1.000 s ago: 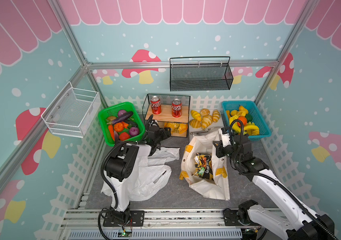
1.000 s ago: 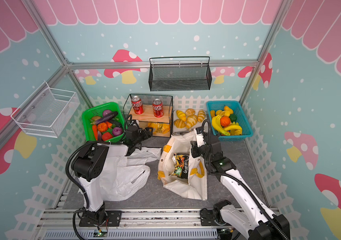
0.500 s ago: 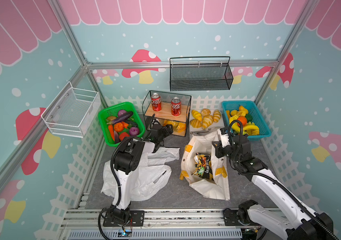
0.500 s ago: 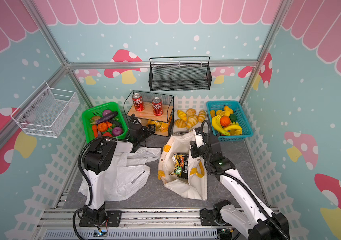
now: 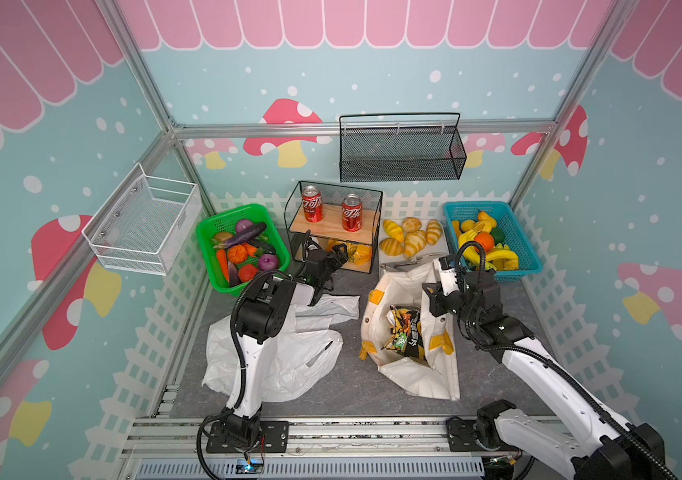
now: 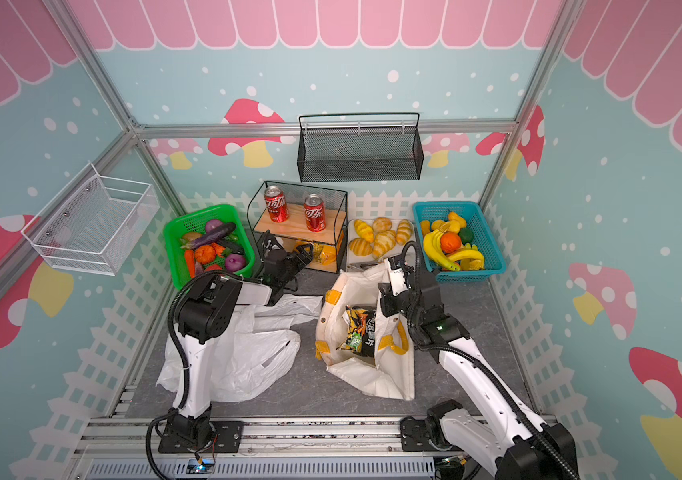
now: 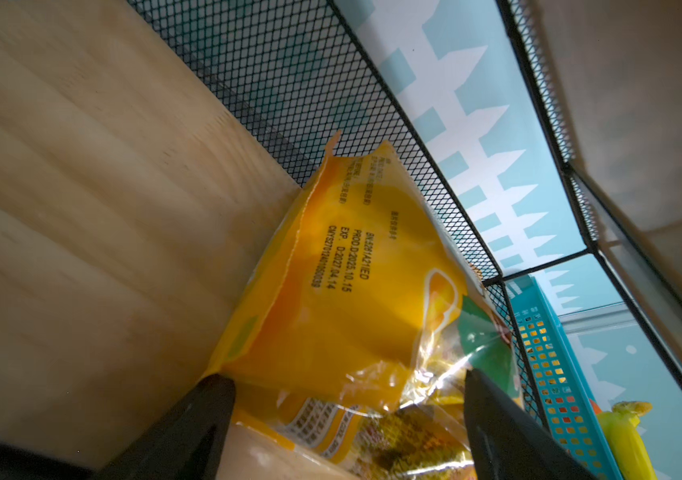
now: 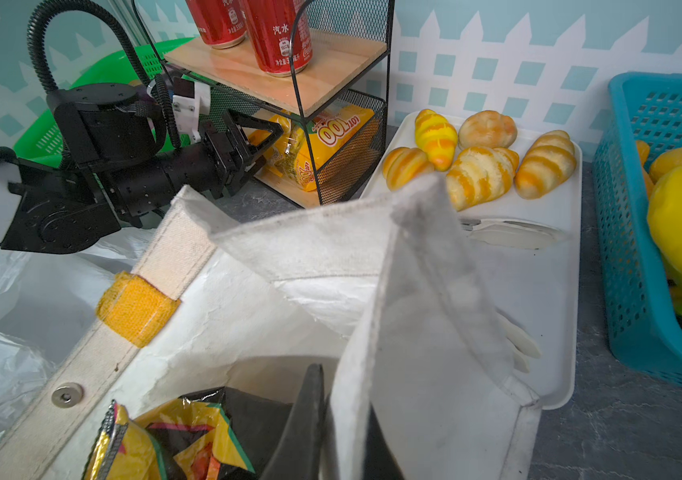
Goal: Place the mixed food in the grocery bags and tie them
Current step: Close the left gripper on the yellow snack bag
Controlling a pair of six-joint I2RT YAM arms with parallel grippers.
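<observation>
left gripper: jaws were spread wide, one finger on each side of the packet's lower end, at the bottom of the left wrist view; not yet closed on it.
yellow snack packet: lay in the lower tier of the wire rack, centre of both top views, leaning against the mesh back, another packet beside it.
cream tote: sat right of centre in a top view, with one dark snack packet already inside.
right gripper: pressed together on the tote's wall, holding the mouth up, bottom centre of the right wrist view.
white plastic bag: lay slack, lower left of centre, partly under the left arm; nothing could be seen in it.
risk, packet: the film looked slick and puffy; a shallow pinch would likely slide off or shove it deeper against the mesh.
risk, rack: one finger was just beside the wooden board; catching it or the wire frame on the way out could jolt the rack and topple the cans above.
risk, tote: if the fabric slipped from the pinch, the mouth would sag before the packet arrived.
change: against a second earlier, the left elbow had swung right and the gripper had pushed further into the lower tier; the right arm and tote had not moved.
</observation>
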